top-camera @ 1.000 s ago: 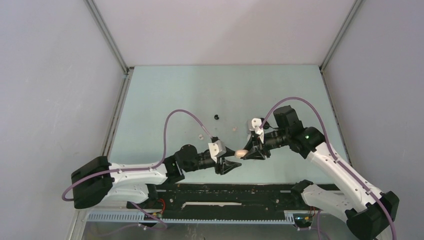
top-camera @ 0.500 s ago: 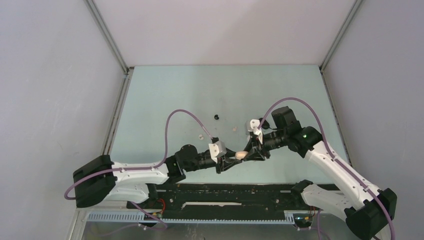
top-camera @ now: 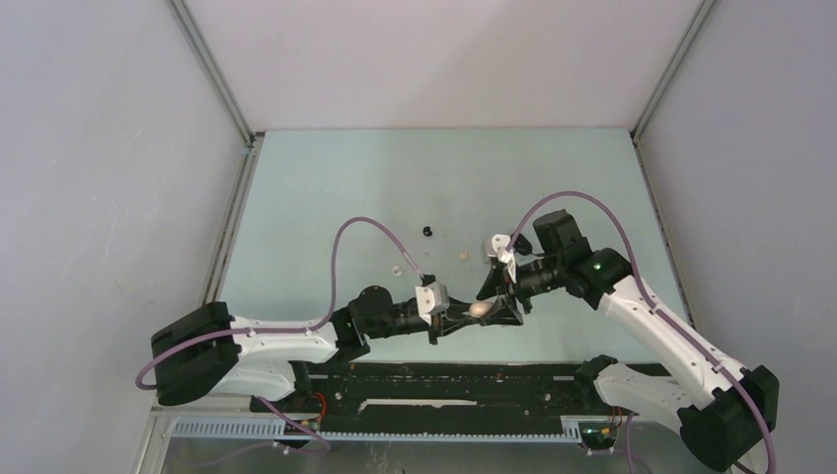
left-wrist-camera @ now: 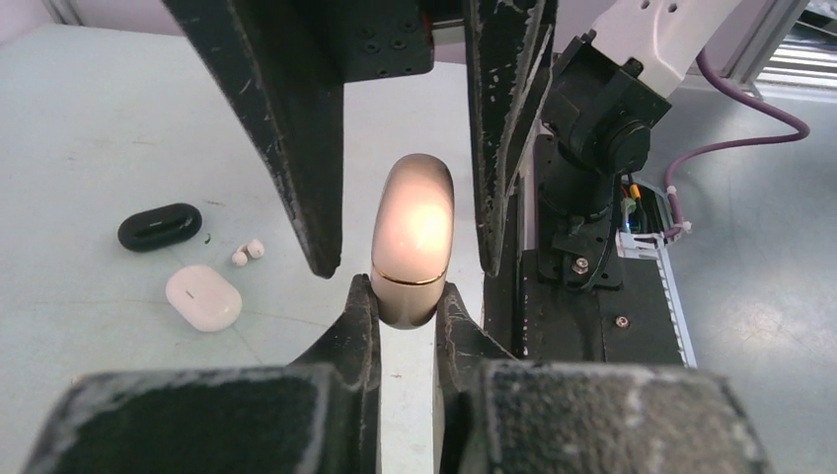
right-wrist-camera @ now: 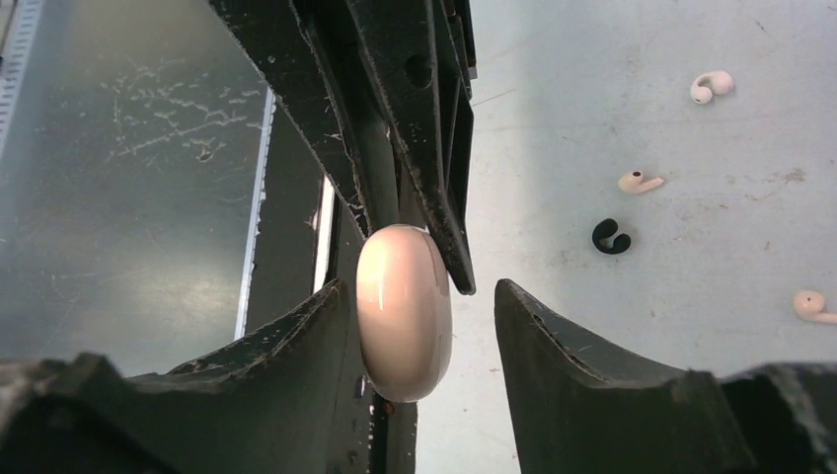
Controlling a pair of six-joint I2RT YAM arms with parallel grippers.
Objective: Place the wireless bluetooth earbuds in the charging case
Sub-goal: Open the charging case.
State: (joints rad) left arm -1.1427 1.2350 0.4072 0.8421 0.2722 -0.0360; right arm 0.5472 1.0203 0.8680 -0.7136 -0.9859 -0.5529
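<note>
A pale pink charging case [left-wrist-camera: 413, 237] hangs above the table, closed, with a gold seam. My left gripper [left-wrist-camera: 407, 296] is shut on its lower end. My right gripper [right-wrist-camera: 419, 291] stands open around the same case [right-wrist-camera: 405, 311]; its left finger is close against it and a gap shows on the right. In the top view both grippers meet at the case [top-camera: 481, 309] near the front middle. Loose earbuds lie on the table: a white one [right-wrist-camera: 713, 85], a pink one [right-wrist-camera: 640, 182], a black one [right-wrist-camera: 611, 237] and another pink one [right-wrist-camera: 811, 304].
A black case [left-wrist-camera: 160, 226] and a white case [left-wrist-camera: 203, 297] lie on the table, with two small white buds [left-wrist-camera: 248, 253] beside them. The black base rail [top-camera: 454, 380] runs along the near edge. Grey walls enclose the pale green table [top-camera: 326, 178].
My left gripper has closed onto the pink case. My right gripper, which held it before, has opened. Both have stayed in about the same place.
</note>
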